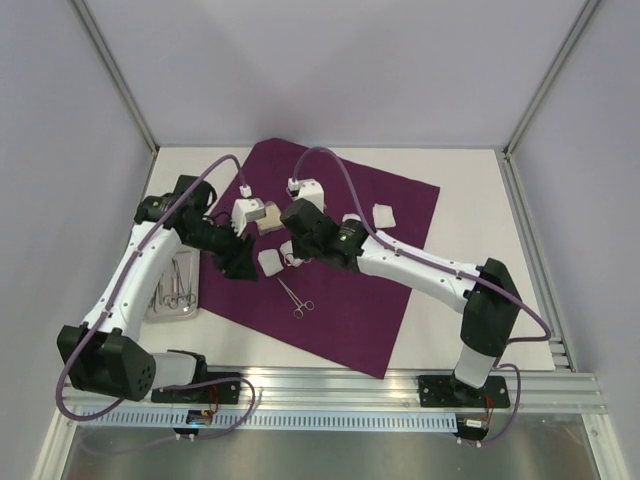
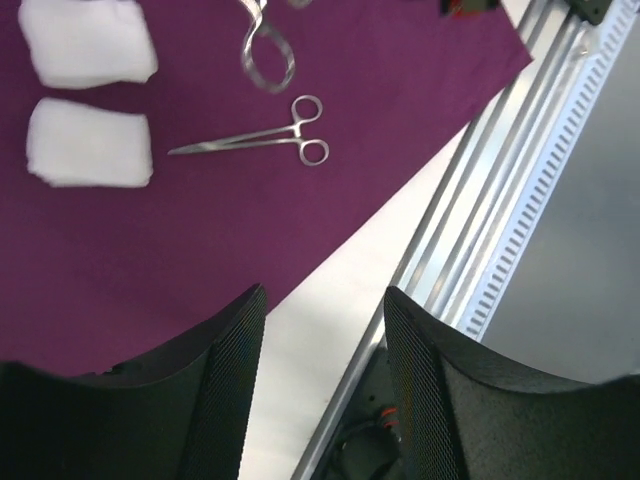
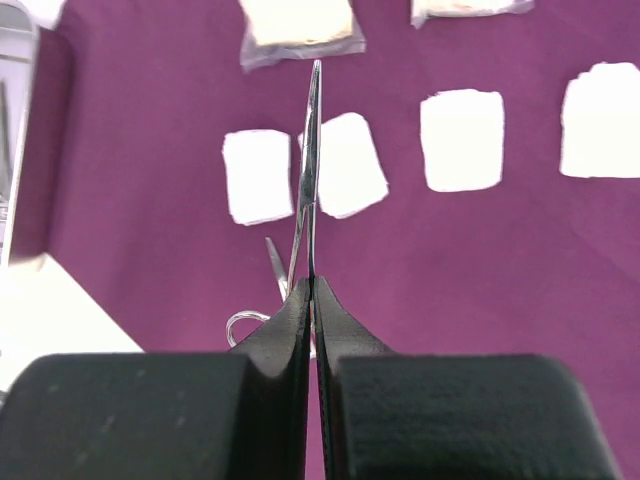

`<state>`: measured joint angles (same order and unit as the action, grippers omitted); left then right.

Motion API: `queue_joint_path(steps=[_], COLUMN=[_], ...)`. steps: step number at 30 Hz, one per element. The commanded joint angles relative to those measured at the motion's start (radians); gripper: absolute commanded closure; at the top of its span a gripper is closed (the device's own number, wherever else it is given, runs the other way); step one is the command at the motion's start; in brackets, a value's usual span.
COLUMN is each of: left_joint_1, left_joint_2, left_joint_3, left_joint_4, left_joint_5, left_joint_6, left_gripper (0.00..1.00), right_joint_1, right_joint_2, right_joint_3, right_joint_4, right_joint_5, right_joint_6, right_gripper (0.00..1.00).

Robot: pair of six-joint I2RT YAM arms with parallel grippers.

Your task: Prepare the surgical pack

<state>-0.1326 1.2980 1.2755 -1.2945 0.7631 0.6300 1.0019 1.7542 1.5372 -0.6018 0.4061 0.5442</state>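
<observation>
- Fabric of the surgical pack (image 1: 350, 290) lies spread flat in the top view, one big plum sheet across the white surface (image 1: 470, 200), not folded. The left arm (image 1: 150, 265) and the right arm (image 1: 420, 265) both reach over its left half. A hemostat (image 1: 296, 299) and white gauze pads (image 1: 384, 214) rest on it. A metal tray (image 1: 175, 290) with more instruments sits at its left edge.
- Left wrist view: the left fingers (image 2: 230, 380) stand spread with nothing between them. They hover over the near edge of the sheet, where it meets the bare surface. The hemostat lies apart from them, beside two gauze pads.
- Right wrist view: the right fingers (image 3: 290, 340) are pressed together, pinching a slim metal instrument (image 3: 312, 170). Its tip points out over a row of gauze pads, and two sealed packets (image 3: 300, 25) lie beyond.
- Progress, as a judgement: the laying-out looks partly done, with the sheet open and the pads, packets and one hemostat placed. The pinched instrument is not yet set down and the tray holds more. Folding the sheet into a bundle has not begun.
</observation>
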Motion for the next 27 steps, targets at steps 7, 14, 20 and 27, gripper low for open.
queue_joint_path(steps=[7,14,20,27], left_joint_1=[-0.082,-0.102,-0.108,-0.114], left_joint_2=[0.047,0.099,0.130,0.142], left_joint_3=[0.016,0.015,0.033,0.039], left_joint_4=[0.241,0.316,0.319,0.327], left_joint_5=[0.140,0.125,0.136,0.140], left_joint_6=[-0.259,-0.299,-0.302,-0.311], left_gripper=[0.38,0.38,0.41,0.59], right_joint_1=[0.006,0.006,0.006,0.004], right_joint_2=[-0.071,-0.087,-0.091,-0.079], right_joint_3=[-0.009,-0.034,-0.035,-0.029], right_joint_4=[0.126,0.152,0.180,0.186], right_joint_5=[-0.073,-0.118,-0.133,-0.138], right_joint_6=[0.083,0.103,0.112,0.112], right_gripper=[0.99,0.99,0.99,0.99])
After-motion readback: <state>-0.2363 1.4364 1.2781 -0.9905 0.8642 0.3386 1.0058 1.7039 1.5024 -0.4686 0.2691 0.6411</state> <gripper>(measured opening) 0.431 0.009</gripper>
